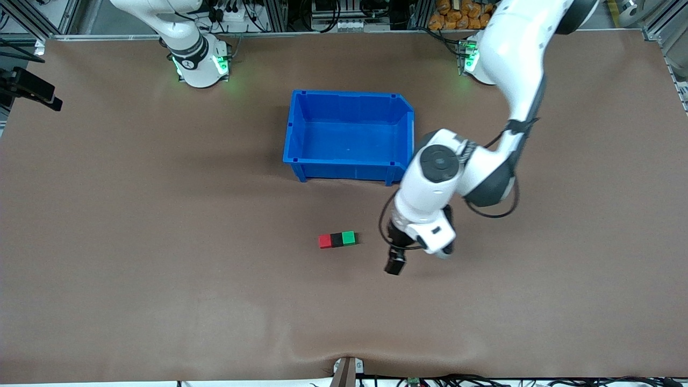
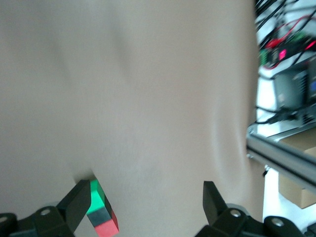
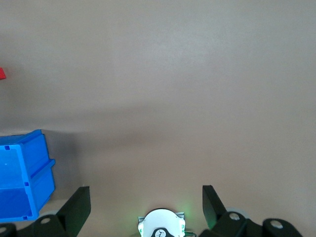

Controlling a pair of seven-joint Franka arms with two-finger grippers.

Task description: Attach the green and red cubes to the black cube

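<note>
With red cube [image 1: 324,241], black cube [image 1: 337,239] and green cube [image 1: 349,237] sitting joined, the spread, empty left gripper [image 1: 395,264] is hovering beside them; the right gripper [image 3: 143,207], also spread, is waiting; retreat looks next

black cube [image 1: 337,239] between, touching green and red cubes [image 1: 349,237] | bin [image 1: 294,140] farther

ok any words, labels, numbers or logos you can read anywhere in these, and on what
No text can be read in any view.
Red cube, black cube, green cube: plain faces.
Blue bin: no label showing.
Right arm's base: a small dark mark, too small to read.
Left gripper, right gripper: no markings.
</note>
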